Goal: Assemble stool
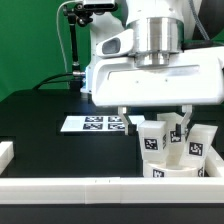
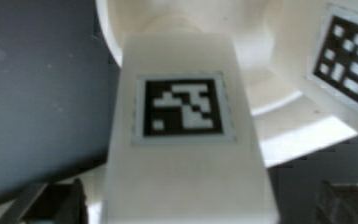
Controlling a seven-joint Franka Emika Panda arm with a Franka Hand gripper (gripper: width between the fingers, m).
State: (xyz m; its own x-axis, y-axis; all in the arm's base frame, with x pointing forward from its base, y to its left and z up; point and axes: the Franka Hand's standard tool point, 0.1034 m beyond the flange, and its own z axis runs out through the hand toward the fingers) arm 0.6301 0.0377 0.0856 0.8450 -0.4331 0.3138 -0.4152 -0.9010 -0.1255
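Note:
Three short white legs with black-and-white tags stand close together at the exterior view's right: one, a second and a third. They stand on the round white seat disc, of which only a rim shows. My gripper hangs right over them, open, with its fingers either side of one leg. In the wrist view a tagged leg fills the middle, between my gripper's spread fingers; a dark gap shows beside one finger. The seat disc and another leg's tag show behind.
The marker board lies flat on the black table behind the legs. White border rails run along the front and the exterior view's left. A dark stand rises at the back.

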